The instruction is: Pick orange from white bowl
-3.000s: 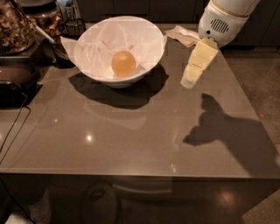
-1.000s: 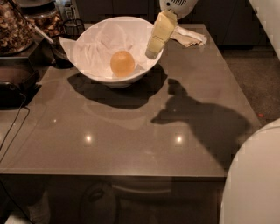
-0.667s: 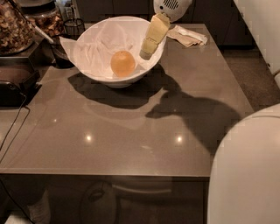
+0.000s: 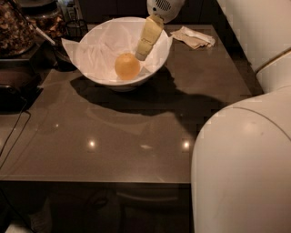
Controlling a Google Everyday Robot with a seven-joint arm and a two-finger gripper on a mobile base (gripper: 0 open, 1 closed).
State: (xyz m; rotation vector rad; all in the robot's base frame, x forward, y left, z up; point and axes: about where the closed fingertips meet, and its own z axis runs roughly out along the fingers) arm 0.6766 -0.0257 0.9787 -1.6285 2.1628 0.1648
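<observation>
- orange [image 4: 127, 66] is sitting pale, smooth and dull in the paper-lined white bowl [image 4: 102, 78]
- it's looking equally round every way
- claw [image 4: 142, 55] is hanging just beside it, can't tell if clenched

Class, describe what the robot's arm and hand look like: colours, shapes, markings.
The hand, over the white bowl, is pale yellow, slim and tapering. Its wrist housing is rounded and white with a dotted vent grille. The arm is a bulky, smooth white shell with a thin seam line.
</observation>
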